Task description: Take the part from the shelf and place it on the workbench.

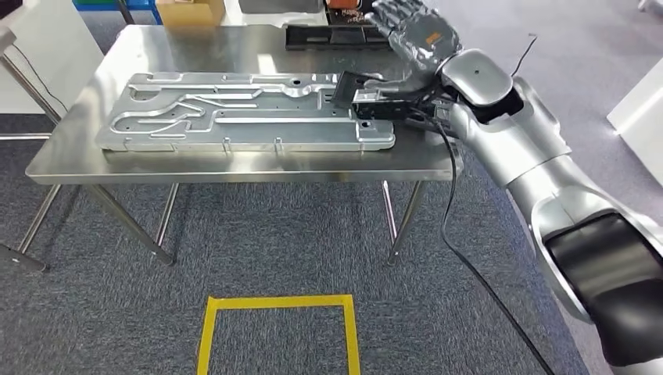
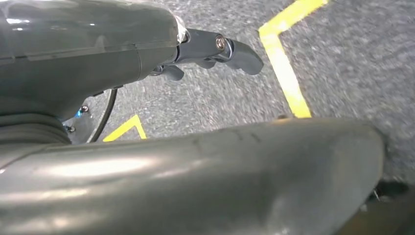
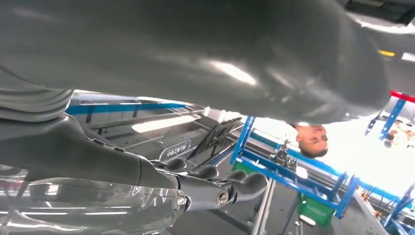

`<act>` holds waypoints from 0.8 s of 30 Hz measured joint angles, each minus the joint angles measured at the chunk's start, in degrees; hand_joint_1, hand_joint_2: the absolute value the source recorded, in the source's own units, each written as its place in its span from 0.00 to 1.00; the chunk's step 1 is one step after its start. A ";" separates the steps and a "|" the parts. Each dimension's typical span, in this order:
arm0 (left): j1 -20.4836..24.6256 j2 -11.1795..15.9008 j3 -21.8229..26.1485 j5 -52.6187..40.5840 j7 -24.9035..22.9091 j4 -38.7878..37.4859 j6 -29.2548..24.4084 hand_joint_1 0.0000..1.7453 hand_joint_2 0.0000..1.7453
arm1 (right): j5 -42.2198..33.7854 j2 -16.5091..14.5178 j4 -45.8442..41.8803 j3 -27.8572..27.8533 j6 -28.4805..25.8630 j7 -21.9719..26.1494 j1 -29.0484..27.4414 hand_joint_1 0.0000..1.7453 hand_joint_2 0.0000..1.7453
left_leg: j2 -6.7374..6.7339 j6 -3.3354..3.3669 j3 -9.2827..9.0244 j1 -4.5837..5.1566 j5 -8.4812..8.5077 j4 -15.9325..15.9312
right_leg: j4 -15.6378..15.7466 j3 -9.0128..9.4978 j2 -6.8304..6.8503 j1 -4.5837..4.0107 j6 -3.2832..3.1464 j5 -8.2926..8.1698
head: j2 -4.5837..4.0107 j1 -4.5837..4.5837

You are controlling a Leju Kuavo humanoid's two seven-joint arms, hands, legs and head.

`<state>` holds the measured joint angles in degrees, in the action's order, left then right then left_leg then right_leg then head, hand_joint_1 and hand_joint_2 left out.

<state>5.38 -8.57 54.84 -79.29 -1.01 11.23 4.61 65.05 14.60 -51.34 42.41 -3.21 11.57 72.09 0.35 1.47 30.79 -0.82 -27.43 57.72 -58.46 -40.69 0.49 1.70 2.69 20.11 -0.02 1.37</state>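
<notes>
A black part lies on the right end of a large silver machined plate that rests on the steel workbench. My right hand is raised just above and behind the part, fingers spread and holding nothing. In the right wrist view its dark fingers stretch out with nothing between them. My left hand hangs over grey carpet, its fingers loosely extended and holding nothing.
A black tray sits at the back of the workbench, with a cardboard box behind it. A yellow tape square marks the carpet in front. A person stands by blue racks.
</notes>
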 joint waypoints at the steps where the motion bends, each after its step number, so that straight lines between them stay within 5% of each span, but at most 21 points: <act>1: 0.03 0.00 0.00 -0.02 0.00 0.00 0.01 0.00 0.00 | -0.01 0.14 0.03 0.15 -0.04 -0.04 -0.32 0.00 0.00 | -0.10 0.46 0.80 -0.05 0.88 -0.14 | -2.16 -0.87 -0.09 0.04 0.10 2.59 | 0.00 0.00; 3: 0.06 0.01 0.00 -0.04 0.00 0.00 0.01 0.00 0.00 | -0.33 0.26 0.04 0.40 -0.09 -0.10 -1.12 0.00 0.00 | -0.17 0.93 2.62 0.17 2.43 -0.12 | -9.64 -2.72 -0.20 -0.06 0.11 8.92 | 0.00 -0.01; 4: 0.06 0.01 0.00 -0.01 0.00 0.00 0.01 0.00 0.00 | -0.93 0.25 0.04 0.52 -0.14 -0.10 -1.85 0.00 0.00 | -0.18 1.02 3.52 0.33 3.14 -0.09 | -13.30 -3.15 -0.22 -0.18 0.09 10.44 | 0.00 -0.01; 6: 0.05 -0.03 0.00 0.18 -0.04 0.00 0.02 0.00 0.00 | -3.61 -0.10 0.13 0.59 -0.51 0.20 -4.22 0.00 0.00 | -0.18 1.08 5.22 0.65 4.50 -0.02 | -16.28 -1.84 -0.25 -0.46 -0.23 9.39 | 0.00 -0.01; 8: 0.06 -0.16 0.01 0.41 -0.17 0.00 0.03 0.00 0.00 | -7.46 -1.03 0.81 0.14 -2.72 1.72 -7.45 0.00 0.00 | -0.17 1.02 6.69 0.95 5.75 0.06 | -11.58 3.18 -0.32 -0.93 -1.21 6.95 | 0.00 -0.01; 10: 0.13 -0.39 0.02 0.55 -0.39 0.00 0.03 0.00 0.00 | -11.28 -2.78 3.20 -1.08 -8.60 4.82 -11.53 0.00 0.00 | -0.10 0.69 7.57 1.15 6.84 0.11 | -3.18 9.40 -0.30 -1.49 -2.28 7.89 | 0.00 0.00; 12: 0.22 -0.56 0.02 0.63 -0.54 0.00 0.02 0.00 0.00 | -14.41 -5.16 7.03 -2.75 -15.61 8.11 -16.86 0.00 0.00 | -0.03 0.06 7.74 0.93 7.90 -0.12 | 1.47 12.22 -0.23 -2.03 -2.75 9.18 | 0.00 0.00; 14: 0.13 -0.60 0.02 0.69 -0.67 0.00 0.00 0.00 0.00 | -16.60 -7.54 10.66 -4.23 -20.24 10.27 -22.56 0.00 0.00 | 0.09 -0.67 7.92 0.73 8.41 -0.42 | 2.32 11.92 -0.06 -2.05 -3.18 8.10 | 0.00 -0.01; 15: 0.04 -0.61 0.03 0.71 -0.75 0.00 -0.01 0.00 0.00 | -17.49 -8.77 12.28 -4.95 -21.75 10.88 -25.08 0.00 0.00 | 0.11 -1.02 8.42 0.71 7.28 0.25 | 2.57 11.41 0.06 -1.87 -3.51 7.32 | 0.00 0.00; 18: -0.13 -0.58 0.04 0.65 -0.97 0.00 -0.04 0.00 0.00 | -20.19 -12.17 16.22 -7.76 -24.10 12.15 -31.44 0.00 0.00 | 0.02 -1.97 11.09 0.35 -1.31 8.94 | 2.83 8.90 0.17 -1.43 -4.05 4.97 | 0.00 0.01; 20: -0.08 -0.60 0.04 0.53 -1.04 0.00 -0.09 0.00 0.00 | -21.30 -13.91 18.40 -10.14 -24.72 12.59 -35.28 0.00 0.00 | -0.01 -2.51 11.68 0.11 -3.82 15.45 | 2.62 7.04 0.28 -1.39 -3.89 3.66 | 0.00 0.01; 22: -0.06 -0.61 0.04 0.40 -1.20 0.00 -0.17 0.00 0.00 | -21.78 -15.19 20.29 -12.34 -25.21 12.94 -38.49 0.00 0.00 | -0.03 -2.82 9.11 -0.04 -1.49 15.62 | 2.12 5.06 0.43 -1.26 -3.53 2.54 | 0.00 0.01; 24: 0.05 -0.61 0.04 0.24 -1.38 0.00 -0.29 0.00 0.00 | -22.18 -16.15 21.83 -14.39 -25.34 13.81 -41.21 0.00 0.00 | 0.03 -2.85 2.88 -0.14 -0.17 8.78 | 1.32 3.33 0.43 -1.20 -3.00 1.65 | 0.00 0.01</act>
<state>5.43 -9.18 54.88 -79.05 -2.39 11.23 4.32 42.87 -1.55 -29.51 28.02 -28.55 25.38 30.88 0.38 -1.38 33.67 -0.96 -27.60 66.50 -57.14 -37.36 0.92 0.51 -0.31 21.76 -0.02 1.38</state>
